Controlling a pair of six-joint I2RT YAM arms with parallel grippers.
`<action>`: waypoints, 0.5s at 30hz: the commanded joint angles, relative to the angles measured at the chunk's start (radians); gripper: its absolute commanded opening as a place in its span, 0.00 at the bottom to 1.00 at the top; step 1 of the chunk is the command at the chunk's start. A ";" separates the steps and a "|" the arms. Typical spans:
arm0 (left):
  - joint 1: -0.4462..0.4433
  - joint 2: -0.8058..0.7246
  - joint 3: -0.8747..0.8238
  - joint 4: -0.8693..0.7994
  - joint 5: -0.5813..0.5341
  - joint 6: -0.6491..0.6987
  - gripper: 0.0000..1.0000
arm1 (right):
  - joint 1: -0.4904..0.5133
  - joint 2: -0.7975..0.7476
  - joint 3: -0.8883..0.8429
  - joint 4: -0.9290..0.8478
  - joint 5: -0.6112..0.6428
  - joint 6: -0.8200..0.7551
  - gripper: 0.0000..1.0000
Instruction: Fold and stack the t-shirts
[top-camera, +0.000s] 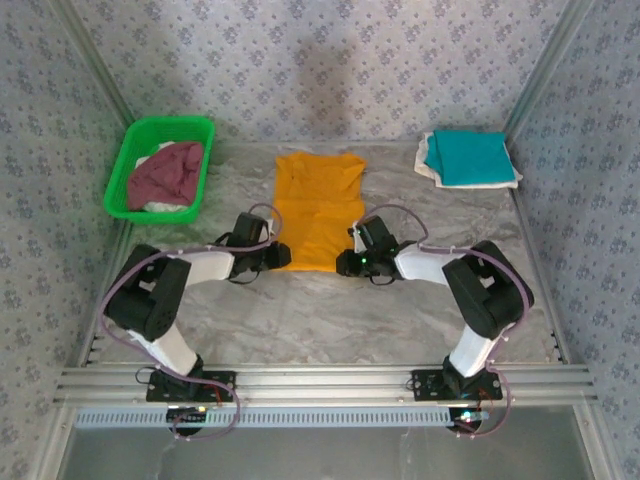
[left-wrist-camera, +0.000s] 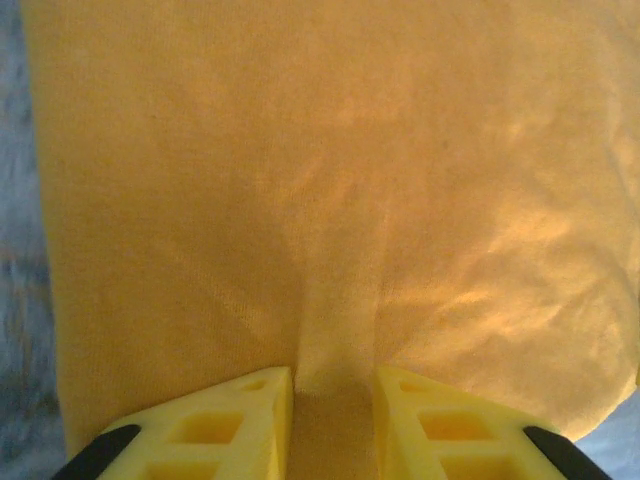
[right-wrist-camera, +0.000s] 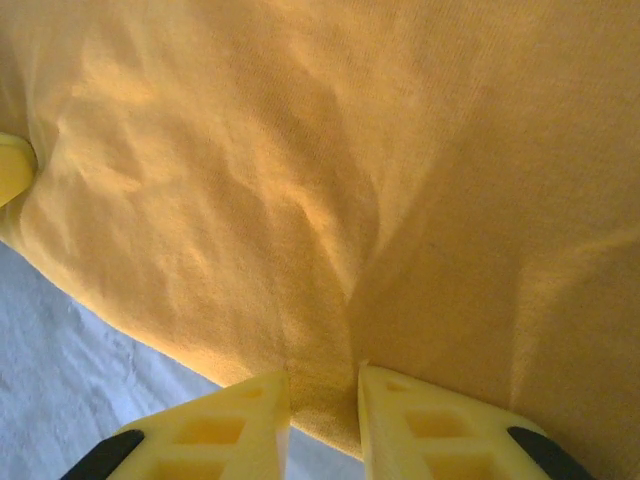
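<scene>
From above, maroon t-shirt (top-camera: 170, 170) in basket (top-camera: 172, 122)

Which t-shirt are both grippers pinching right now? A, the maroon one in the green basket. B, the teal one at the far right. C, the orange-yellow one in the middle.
C: the left gripper and the right gripper each have a fold of the orange-yellow t-shirt bunched between their fingers at its near edge, while the teal t-shirt and the maroon t-shirt lie well apart from both.
</scene>
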 joint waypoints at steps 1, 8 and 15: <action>-0.014 -0.074 -0.050 -0.171 -0.059 -0.042 0.28 | 0.024 -0.050 -0.040 -0.133 0.045 0.053 0.27; 0.030 -0.246 0.050 -0.254 -0.085 -0.036 0.51 | -0.033 -0.162 0.081 -0.188 0.030 0.043 0.32; 0.168 -0.300 0.047 -0.269 0.022 -0.061 0.55 | -0.143 -0.188 0.082 -0.155 0.011 0.038 0.46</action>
